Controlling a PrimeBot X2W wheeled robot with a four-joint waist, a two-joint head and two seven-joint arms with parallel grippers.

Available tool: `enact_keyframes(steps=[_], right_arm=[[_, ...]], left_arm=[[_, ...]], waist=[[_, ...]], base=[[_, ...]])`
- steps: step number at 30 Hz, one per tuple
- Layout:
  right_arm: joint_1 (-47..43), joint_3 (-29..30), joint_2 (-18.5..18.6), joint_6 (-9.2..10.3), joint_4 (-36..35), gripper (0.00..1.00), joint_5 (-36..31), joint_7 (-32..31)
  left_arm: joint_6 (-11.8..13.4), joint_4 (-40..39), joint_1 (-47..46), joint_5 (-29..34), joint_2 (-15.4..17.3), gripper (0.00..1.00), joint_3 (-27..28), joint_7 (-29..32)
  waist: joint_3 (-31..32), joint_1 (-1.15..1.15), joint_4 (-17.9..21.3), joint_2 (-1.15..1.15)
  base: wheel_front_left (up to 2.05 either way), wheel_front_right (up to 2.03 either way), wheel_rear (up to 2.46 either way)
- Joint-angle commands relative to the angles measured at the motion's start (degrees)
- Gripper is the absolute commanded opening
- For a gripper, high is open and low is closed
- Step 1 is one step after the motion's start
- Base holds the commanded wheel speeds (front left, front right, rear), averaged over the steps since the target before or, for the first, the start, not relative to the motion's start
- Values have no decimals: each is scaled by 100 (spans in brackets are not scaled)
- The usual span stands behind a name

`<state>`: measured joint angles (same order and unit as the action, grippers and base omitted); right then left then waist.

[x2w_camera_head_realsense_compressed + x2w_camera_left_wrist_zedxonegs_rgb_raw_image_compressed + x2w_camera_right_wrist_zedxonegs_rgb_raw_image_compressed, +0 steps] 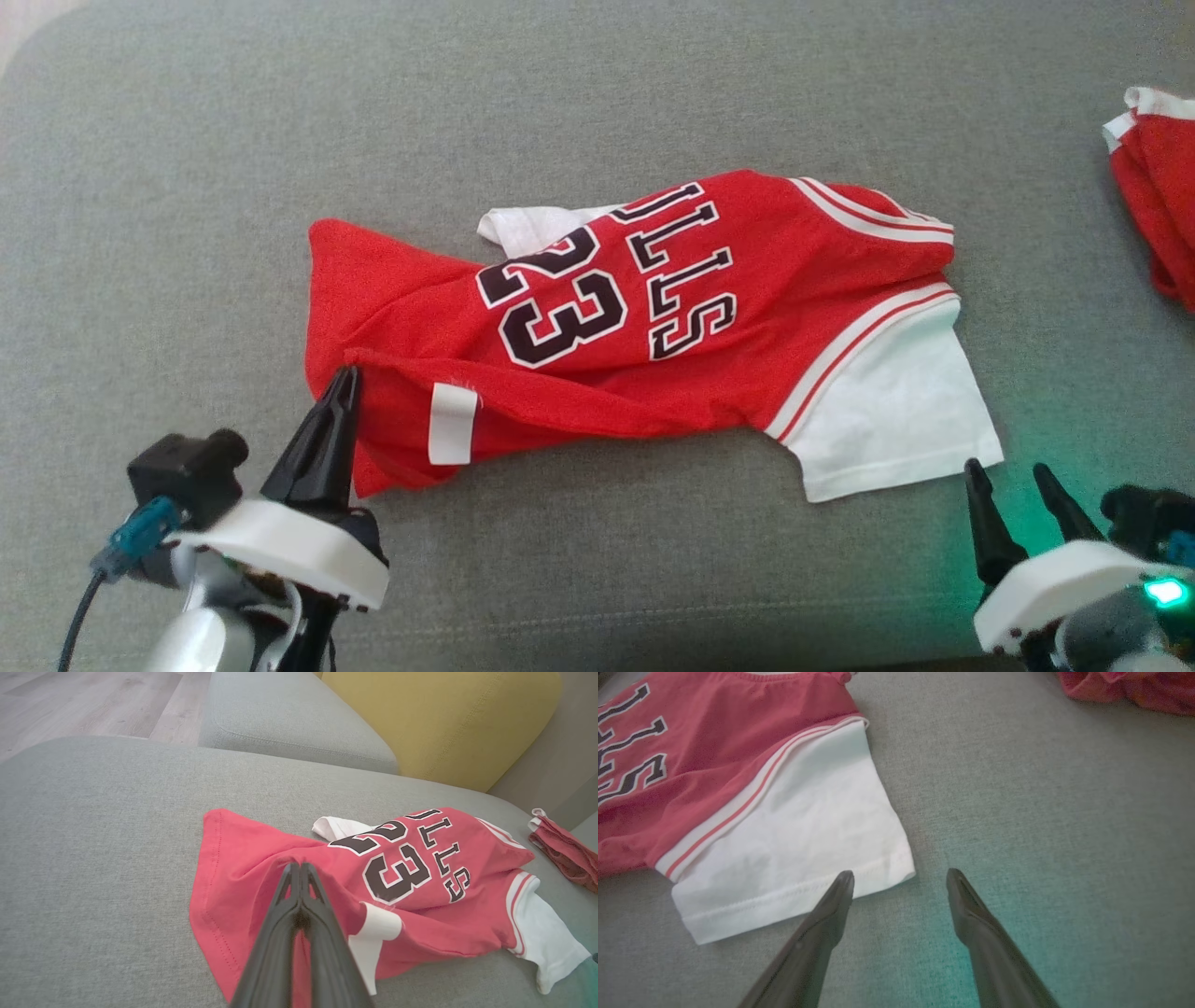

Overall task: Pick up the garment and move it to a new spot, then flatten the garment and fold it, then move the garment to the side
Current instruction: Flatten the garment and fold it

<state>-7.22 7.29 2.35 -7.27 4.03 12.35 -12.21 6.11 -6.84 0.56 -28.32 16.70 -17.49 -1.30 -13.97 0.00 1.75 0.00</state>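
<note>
Garment [653, 327]: red jersey, rumpled, lying mid sofa seat [187, 187]. Left gripper [345, 378]: fingers [322, 439] clamped on a fold of the red hem. Right gripper [1006, 467]: fingers spread wide, empty, just beside the white sleeve [896, 411]. Step, likely: flattening. Next move calls for the right gripper to pinch that sleeve edge, then for both to draw the cloth taut. Second red cloth [1158, 177]: far right, well apart.

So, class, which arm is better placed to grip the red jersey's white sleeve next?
Right. The right jaws stand open at the white fabric sleeve; left jaws are shut on the red fabric jersey's opposite end.
</note>
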Motion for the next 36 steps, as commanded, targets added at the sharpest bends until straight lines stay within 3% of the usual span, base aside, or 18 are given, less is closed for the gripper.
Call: enact_keyframes(steps=[1, 5, 6, 8, 14, 25, 31, 36], right_arm=[[265, -95, 53, -22, -46, 100, 101, -31], [430, -115, 53, -22, 263, 100, 243, -103], [470, -149, 53, -22, 352, 92, 271, -170], [505, -198, 53, -22, 497, 0, 393, -344], [562, -133, 55, -22, 103, 0, 523, -94], [1277, 30, 429, -22, -2319, 0, 572, 658], [2158, 43, 804, -22, -3289, 0, 450, 472], [2849, 62, 965, -22, -3628, 0, 465, 179]], left_arm=[[29, -193, -265, 62, 129, 0, 218, -6], [32, -193, -292, 65, 136, 0, 214, -15], [35, -192, -300, 68, 138, 0, 213, -21], [34, -190, -324, 79, 138, 0, 199, -33], [28, -352, -393, 183, 195, 0, 202, -187], [47, -1517, -936, 725, 568, 0, 325, -396], [46, -2160, -1830, 1014, 674, 0, 474, -449], [58, -2523, -2508, 1143, 749, 0, 578, -267]], waist=[[-33, 0, -22, 0], [-79, 0, -50, 0], [-91, 0, -58, 0], [-115, 0, -90, 0], [-103, 0, -105, 0], [334, 0, -36, 0], [658, 0, -68, 0], [838, 0, -73, 0]], base=[[0, 0, 0], [0, 0, 0], [0, 0, 0], [0, 0, 0], [0, 0, 0], [0, 0, 0], [0, 0, 0], [0, 0, 0]])
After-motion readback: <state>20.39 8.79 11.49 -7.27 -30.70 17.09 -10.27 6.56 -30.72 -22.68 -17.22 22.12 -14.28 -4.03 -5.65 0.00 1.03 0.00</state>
